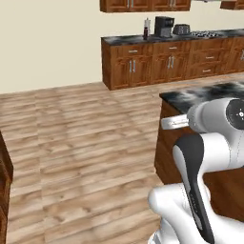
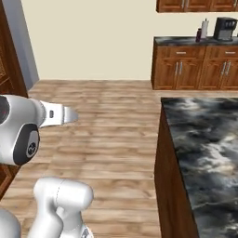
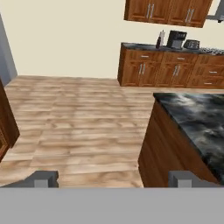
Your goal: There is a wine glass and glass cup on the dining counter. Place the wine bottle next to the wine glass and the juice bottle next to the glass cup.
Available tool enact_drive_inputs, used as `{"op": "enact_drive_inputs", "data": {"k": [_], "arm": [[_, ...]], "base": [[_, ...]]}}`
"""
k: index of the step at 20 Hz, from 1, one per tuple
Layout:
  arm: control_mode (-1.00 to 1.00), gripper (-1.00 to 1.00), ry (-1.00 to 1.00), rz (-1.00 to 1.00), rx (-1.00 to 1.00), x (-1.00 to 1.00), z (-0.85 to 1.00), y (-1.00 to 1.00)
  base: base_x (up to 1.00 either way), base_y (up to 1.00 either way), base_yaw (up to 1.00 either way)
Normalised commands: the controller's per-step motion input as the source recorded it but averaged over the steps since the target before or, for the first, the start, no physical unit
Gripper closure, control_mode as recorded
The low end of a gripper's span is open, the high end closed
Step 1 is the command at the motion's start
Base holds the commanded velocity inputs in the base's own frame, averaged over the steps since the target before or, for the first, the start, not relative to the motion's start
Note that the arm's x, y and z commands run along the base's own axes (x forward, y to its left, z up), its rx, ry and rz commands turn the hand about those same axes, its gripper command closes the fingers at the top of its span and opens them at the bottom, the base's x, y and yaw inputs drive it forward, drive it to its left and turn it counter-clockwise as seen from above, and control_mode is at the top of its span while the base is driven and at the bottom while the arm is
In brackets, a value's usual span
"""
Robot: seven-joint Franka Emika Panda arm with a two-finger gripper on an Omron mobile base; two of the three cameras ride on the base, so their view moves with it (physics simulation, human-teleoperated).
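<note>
The claw (image 3: 111, 179) is carried empty with its two dark fingertips (image 3: 43, 178) set wide apart, nothing being gripped between them; that spread is judged sensible, since no bottle has yet been reached and a wide body would need the room. The hand is held high and aimed forward over the wood floor (image 3: 78, 127), which is judged a travelling posture and not a reaching one; the arm (image 1: 209, 143) is folded close to the base.

The dining worktop (image 2: 204, 135) is seen just to the right of the hand, its black, grey and white marbled top resting on a brown wood base; the stretch of it in view is bare, and neither the wine glass nor the glass cup can be made out on it. The wine bottle and the juice bottle cannot be picked out with certainty; a small dark bottle-like shape (image 1: 146, 29) is seen on the far wall worktop (image 1: 171, 38) beside a black coffee machine (image 1: 164, 26), but it is too small to be named. The task is therefore judged barely begun.

The room is a kitchen with pale cream walls; brown cabinets (image 3: 162, 70) with metal handles are ranged under the wall worktop, and more are hung above.
</note>
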Motion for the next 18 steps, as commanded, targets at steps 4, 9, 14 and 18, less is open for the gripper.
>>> {"op": "enact_drive_inputs", "data": {"k": [4, 9, 14, 18], "arm": [[1.0, -1.0, 0.0, 0.0, 0.0, 0.0, 0.0, 0.0], [1.0, -1.0, 0.0, 0.0, 0.0, 0.0, 0.0, 0.0], [1.0, -1.0, 0.0, 0.0, 0.0, 0.0, 0.0, 0.0], [1.0, -1.0, 0.0, 0.0, 0.0, 0.0, 0.0, 0.0]], "base": [[1.0, 0.27, -0.13], [1.0, 0.26, -0.12], [1.0, 0.3, -0.13], [1.0, 0.26, -0.21]]}}
